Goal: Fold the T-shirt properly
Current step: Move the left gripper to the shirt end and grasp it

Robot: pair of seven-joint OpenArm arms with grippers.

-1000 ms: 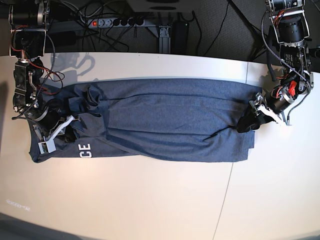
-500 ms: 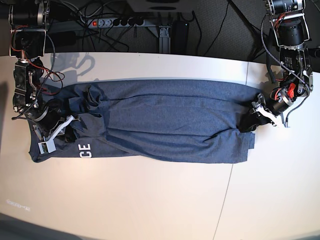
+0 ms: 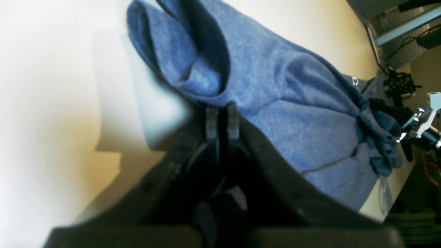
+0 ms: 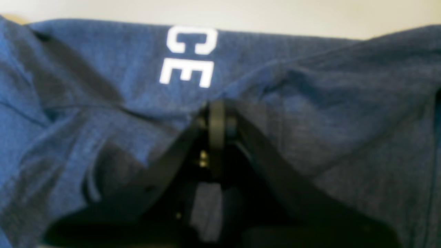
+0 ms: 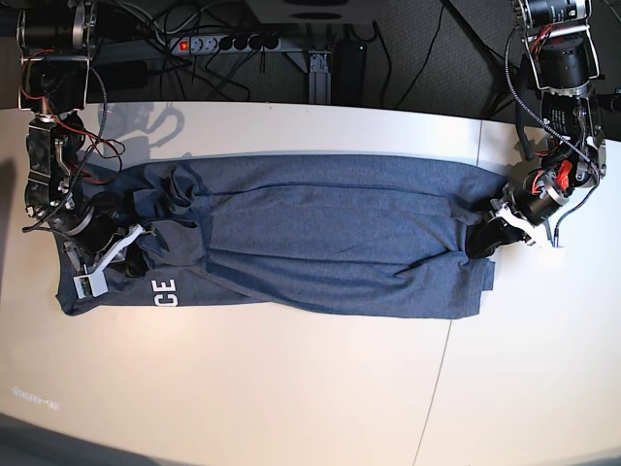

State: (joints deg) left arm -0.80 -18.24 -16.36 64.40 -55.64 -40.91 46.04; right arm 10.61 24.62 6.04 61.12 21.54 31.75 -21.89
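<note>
The T-shirt [image 5: 320,238] lay spread lengthwise across the white table [image 5: 291,388], folded into a long band, with the white letters "CE" [image 5: 163,290] showing near its end on the base view's left. The left gripper [image 5: 482,239] sat at the opposite end of the shirt, on the base view's right, and its jaws were pressed together on a bunched fold of the blue cloth; in the left wrist view the fabric rose in a rolled hump just beyond the closed fingertips [image 3: 212,119]. The right gripper [image 5: 133,254] rested on the crumpled end near the letters, jaws together and pinching the shirt there, with the cloth wrinkled around its tips in the right wrist view. A power strip [image 5: 228,43] and cables lay beyond the table's far edge.
</note>
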